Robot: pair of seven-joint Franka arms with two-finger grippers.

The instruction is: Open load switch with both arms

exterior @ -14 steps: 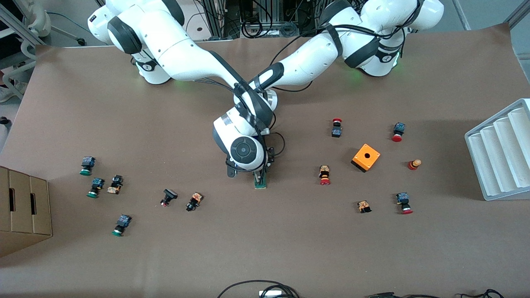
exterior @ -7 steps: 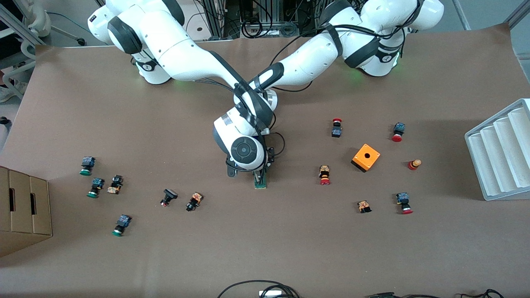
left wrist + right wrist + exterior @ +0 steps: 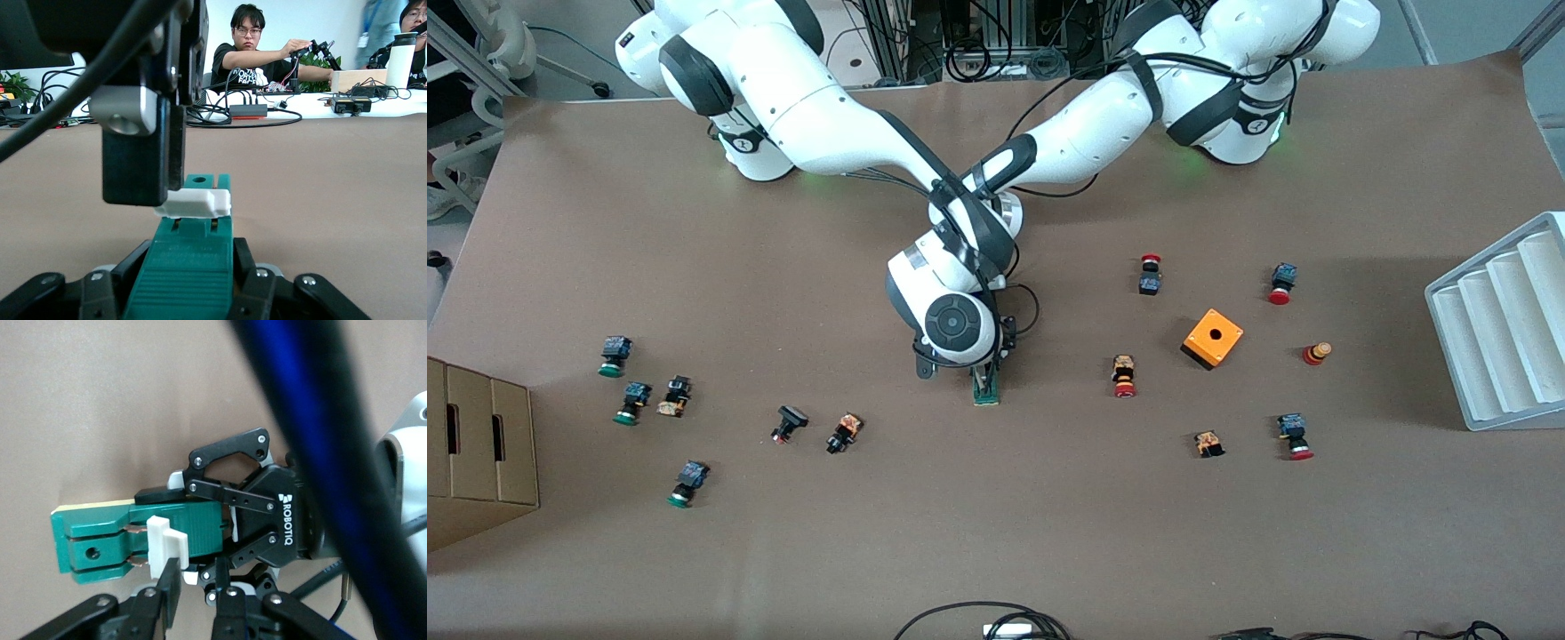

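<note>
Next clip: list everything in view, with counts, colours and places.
load switch: one, green with a white block, mid-table under the crossed arms.
push buttons: twelve, with green, red or black caps, six toward each arm's end.
cube box: one, orange, toward the left arm's end.
cardboard box: one, brown, right arm's end.
ridged tray: one, white, left arm's end.
left hand: black, shut on the load switch.
right hand: black, at the white block.
</note>
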